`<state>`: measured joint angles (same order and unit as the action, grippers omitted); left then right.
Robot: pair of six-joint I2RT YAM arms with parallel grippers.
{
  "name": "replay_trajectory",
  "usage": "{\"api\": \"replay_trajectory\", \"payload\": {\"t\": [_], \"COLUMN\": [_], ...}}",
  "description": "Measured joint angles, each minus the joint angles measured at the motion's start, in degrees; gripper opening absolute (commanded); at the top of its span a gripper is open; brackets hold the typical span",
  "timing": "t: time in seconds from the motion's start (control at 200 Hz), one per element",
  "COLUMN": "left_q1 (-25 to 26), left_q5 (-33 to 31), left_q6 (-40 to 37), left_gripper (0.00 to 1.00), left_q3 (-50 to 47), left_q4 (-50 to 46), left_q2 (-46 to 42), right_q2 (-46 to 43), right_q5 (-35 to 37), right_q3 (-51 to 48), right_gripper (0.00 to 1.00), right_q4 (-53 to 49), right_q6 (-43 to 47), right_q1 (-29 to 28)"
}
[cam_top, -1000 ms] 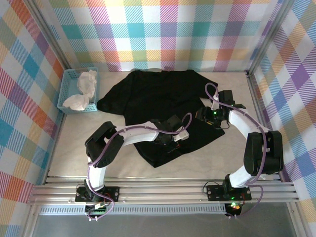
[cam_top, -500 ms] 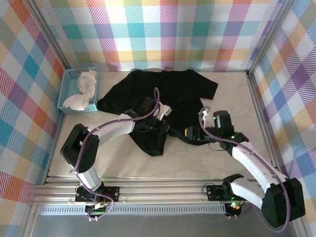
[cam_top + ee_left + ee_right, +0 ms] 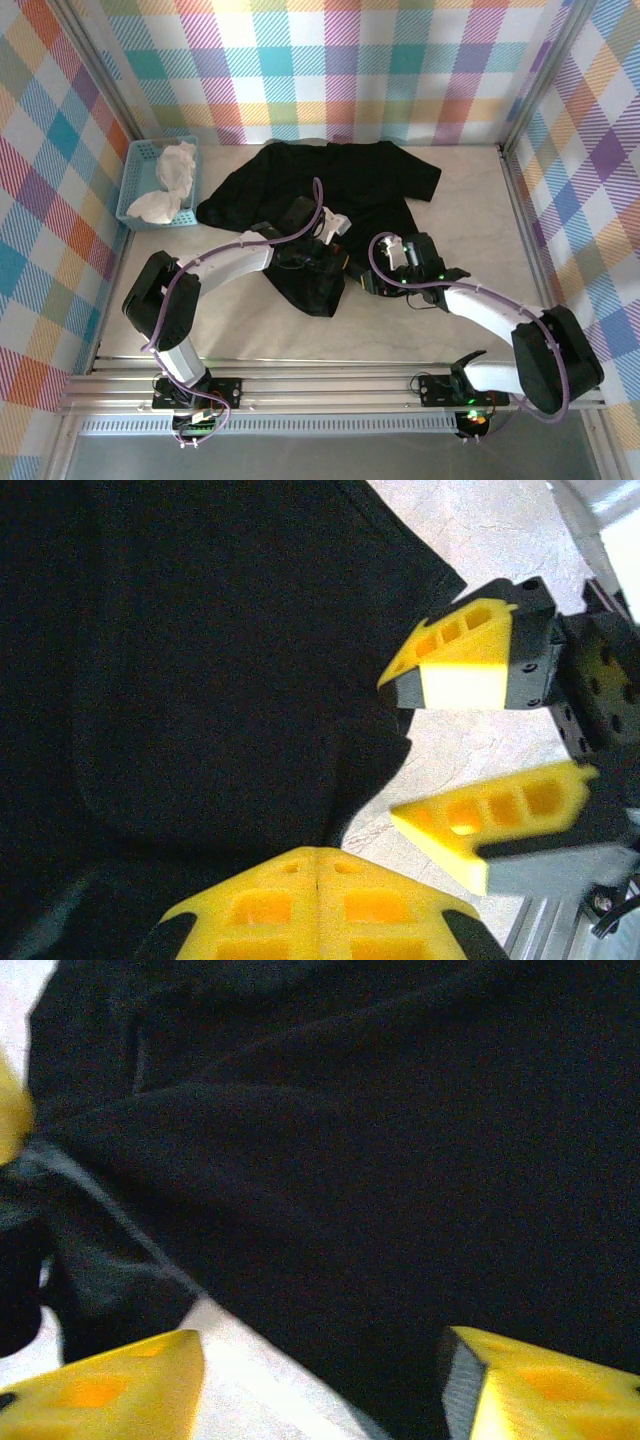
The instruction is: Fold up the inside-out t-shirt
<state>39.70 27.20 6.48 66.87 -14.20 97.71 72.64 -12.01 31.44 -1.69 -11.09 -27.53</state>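
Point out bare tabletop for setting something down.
Bare: right of the t-shirt to the right wall, and the near strip between its hem and the rail. Crowded: the hem, where left gripper and right gripper meet, and the basket corner.

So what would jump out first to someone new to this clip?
A black t-shirt sprawled mid-table, its near part bunched up. Both grippers meet at that bunch: the left gripper pinched shut on the fabric, the right gripper open just beside it. A light-blue basket holding white cloth sits far left.
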Motion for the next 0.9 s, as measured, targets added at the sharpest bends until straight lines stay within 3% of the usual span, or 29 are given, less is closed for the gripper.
{"api": "replay_trajectory", "payload": {"t": [0.185, 0.295, 0.45, 0.475, 0.555, 0.61, 0.79, 0.9], "left_q1": [0.0, 0.0, 0.0, 0.0, 0.0, 0.0, 0.66, 2.25], "left_q5": [0.37, 0.37, 0.37, 0.35, 0.17, 0.11, -0.94, -1.36], "left_q6": [-0.02, -0.04, -0.24, -0.37, -1.53, -2.25, -3.89, -4.85], "left_gripper": [0.0, 0.0, 0.0, 0.05, 0.36, 0.49, 0.67, 0.72], "left_q3": [0.0, 0.0, 0.0, -0.07, -1.25, -3.13, -5.44, -4.2], "left_q4": [-0.07, -0.28, -0.55, -0.59, -0.13, 0.28, 1.92, 2.58], "left_q2": [0.0, 0.0, 0.0, 0.0, -0.35, -1.2, -2.45, -2.01], "right_q2": [0.81, 0.87, 1.64, 1.62, 0.92, -0.15, -1.77, -1.77], "right_q5": [2.23, 2.6, 2.91, 3.02, 2.89, 2.1, -1.88, -3.23], "right_q3": [0.26, 0.72, 1.95, 2.29, 3.65, 4.57, 7.85, 9.4], "right_gripper": [0.3, 0.11, 0.0, 0.0, 0.0, 0.0, 0.0, 0.0], "right_q4": [1.53, 2.19, 1.62, 1.27, -0.13, -1.03, -3.32, -5.2], "right_q6": [0.79, 1.27, 2.56, 2.64, 2.99, 2.99, 2.32, 1.22], "right_q1": [-0.11, -0.11, -0.11, -0.11, -0.11, -0.11, -0.11, -0.09]}}
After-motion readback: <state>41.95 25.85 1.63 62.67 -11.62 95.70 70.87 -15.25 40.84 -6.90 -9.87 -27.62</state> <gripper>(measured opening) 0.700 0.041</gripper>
